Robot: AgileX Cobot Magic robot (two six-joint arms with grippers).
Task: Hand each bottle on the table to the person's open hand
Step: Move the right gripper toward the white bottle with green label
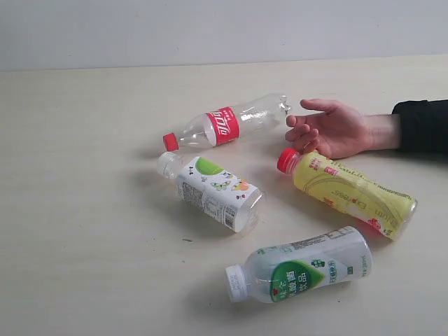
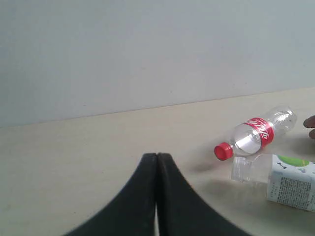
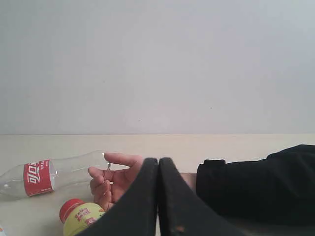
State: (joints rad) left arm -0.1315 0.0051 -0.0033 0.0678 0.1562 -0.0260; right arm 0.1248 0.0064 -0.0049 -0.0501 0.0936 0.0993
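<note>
The clear red-labelled plastic bottle [image 1: 227, 126] and yellow red-capped bottle [image 1: 350, 196] lie sideways on the pale beige table [image 1: 84, 210] just beside the person's bare open hand [image 1: 332, 129], cupped at far right presumably to receive them, while the left black gripper [image 2: 157, 160] and right black gripper [image 3: 158, 163] are both pinched closed, empty.

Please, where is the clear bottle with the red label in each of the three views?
Exterior view: clear bottle lies upper centre, base toward the open hand.
Left wrist view: it lies just beyond the white-capped bottle.
Right wrist view: it lies base next to the open hand.
Shared landmark: the open hand.
</note>
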